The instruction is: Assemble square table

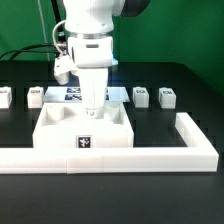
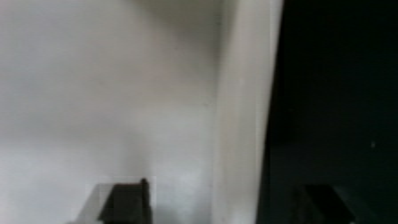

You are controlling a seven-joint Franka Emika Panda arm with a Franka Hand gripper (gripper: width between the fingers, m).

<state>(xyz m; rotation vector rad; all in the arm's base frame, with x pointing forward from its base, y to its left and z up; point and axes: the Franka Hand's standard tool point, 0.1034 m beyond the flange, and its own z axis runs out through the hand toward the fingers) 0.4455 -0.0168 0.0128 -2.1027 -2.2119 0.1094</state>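
Observation:
The square table's white tabletop [image 1: 60, 131] lies rim-up in the middle of the black table, a small tag on its near wall. My gripper [image 1: 92, 112] points straight down at its far rim. In the wrist view the tabletop [image 2: 107, 90] fills one side, and its raised rim [image 2: 249, 100] runs between my two dark fingers [image 2: 125, 205]. The gripper [image 2: 222, 190] is open and straddles the rim, with a gap showing on each side. Several short white legs with tags [image 1: 36, 95] [image 1: 141, 95] [image 1: 166, 96] stand in a row behind.
A long white L-shaped rail [image 1: 150, 155] runs along the tabletop's near side and turns back at the exterior view's right. The marker board [image 1: 60, 93] lies behind the tabletop, partly hidden by the arm. Another leg [image 1: 5, 96] stands at the far left.

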